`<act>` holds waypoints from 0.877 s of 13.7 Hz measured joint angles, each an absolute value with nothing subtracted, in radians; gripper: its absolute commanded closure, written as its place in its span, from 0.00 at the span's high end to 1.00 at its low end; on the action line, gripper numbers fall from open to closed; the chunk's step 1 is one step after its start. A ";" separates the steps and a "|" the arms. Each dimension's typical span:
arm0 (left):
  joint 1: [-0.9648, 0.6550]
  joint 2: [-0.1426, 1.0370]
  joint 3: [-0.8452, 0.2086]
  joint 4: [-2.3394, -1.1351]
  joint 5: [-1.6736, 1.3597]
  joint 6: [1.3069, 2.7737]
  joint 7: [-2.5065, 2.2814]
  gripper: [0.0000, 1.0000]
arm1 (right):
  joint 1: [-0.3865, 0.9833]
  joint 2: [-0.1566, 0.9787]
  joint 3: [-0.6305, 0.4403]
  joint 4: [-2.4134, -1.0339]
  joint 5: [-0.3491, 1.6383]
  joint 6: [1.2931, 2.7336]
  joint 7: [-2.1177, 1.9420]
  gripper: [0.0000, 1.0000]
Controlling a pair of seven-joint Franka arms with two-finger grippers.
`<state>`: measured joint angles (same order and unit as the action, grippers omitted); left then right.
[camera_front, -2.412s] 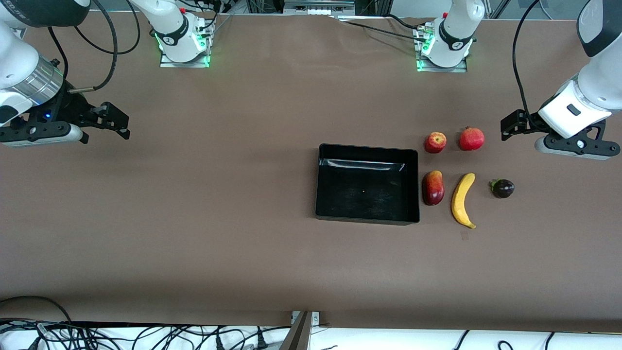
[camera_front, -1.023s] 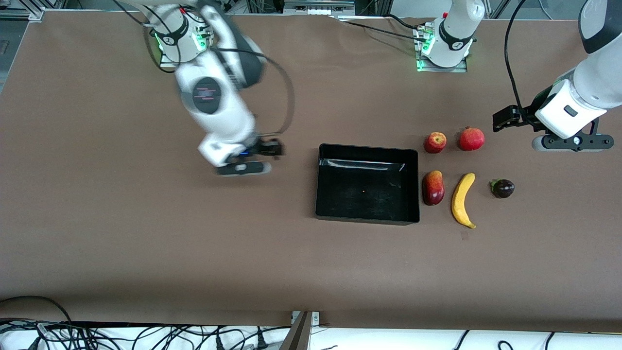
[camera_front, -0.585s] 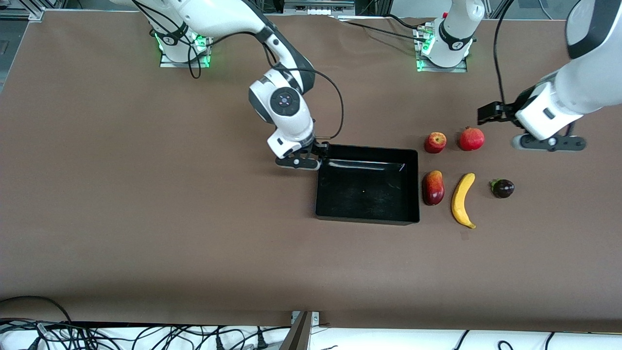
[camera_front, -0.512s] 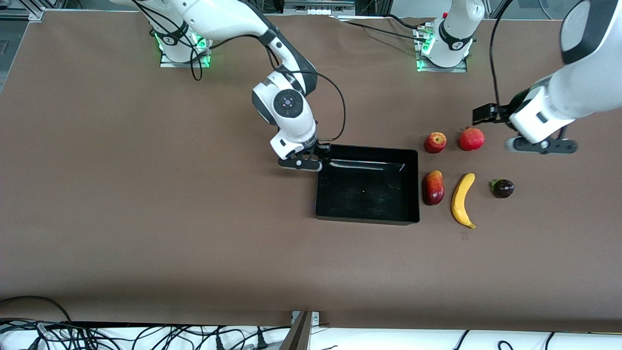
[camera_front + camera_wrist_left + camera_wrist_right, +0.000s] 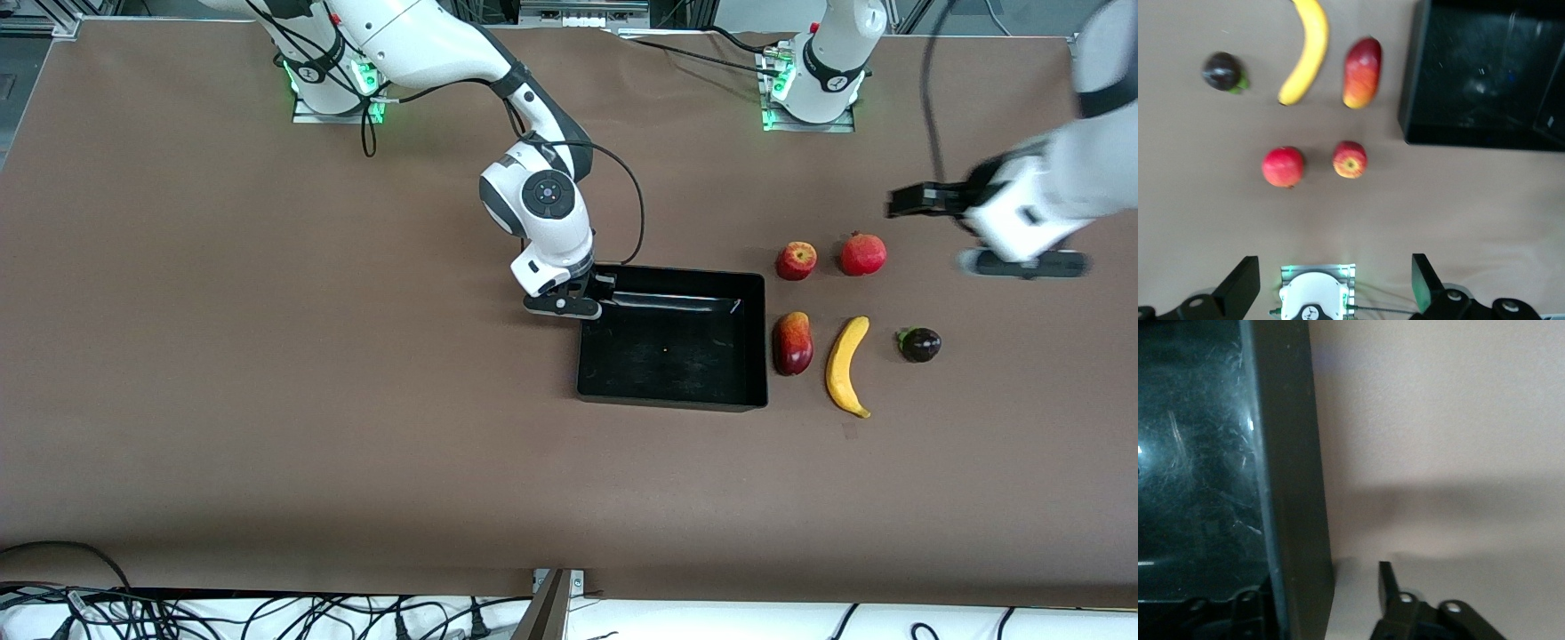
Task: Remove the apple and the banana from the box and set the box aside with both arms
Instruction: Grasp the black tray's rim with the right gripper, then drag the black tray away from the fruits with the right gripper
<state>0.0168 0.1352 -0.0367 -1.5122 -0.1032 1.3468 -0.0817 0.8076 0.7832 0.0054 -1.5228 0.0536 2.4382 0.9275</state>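
The black box [image 5: 671, 402] lies mid-table. My right gripper [image 5: 594, 293] is low at the box corner nearest the right arm's base. It is open, and its jaws straddle the wall [image 5: 1288, 487], one finger inside and one finger [image 5: 1388, 587] outside with a gap. The yellow banana [image 5: 845, 366] and the small red apple [image 5: 797, 260] lie beside the box toward the left arm's end. My left gripper [image 5: 916, 203] is open and empty, up over the table past the fruits. Its wrist view shows the banana [image 5: 1306, 53], apple [image 5: 1350, 159] and box [image 5: 1485, 73] below.
A round red fruit [image 5: 862, 254] lies beside the apple, a red-yellow mango [image 5: 792, 343] lies between box and banana, and a dark plum [image 5: 920, 344] lies past the banana. The arm bases [image 5: 809, 84] stand along the table edge farthest from the front camera.
My right arm swung from its end of the table to the box corner and came down over the wall. My left gripper drifted toward the fruits, then shifted back a little.
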 measured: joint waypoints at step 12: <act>-0.028 0.216 -0.052 -1.442 -0.069 1.451 -0.065 1.00 | 0.672 0.652 -0.090 -1.526 0.046 2.232 0.554 0.00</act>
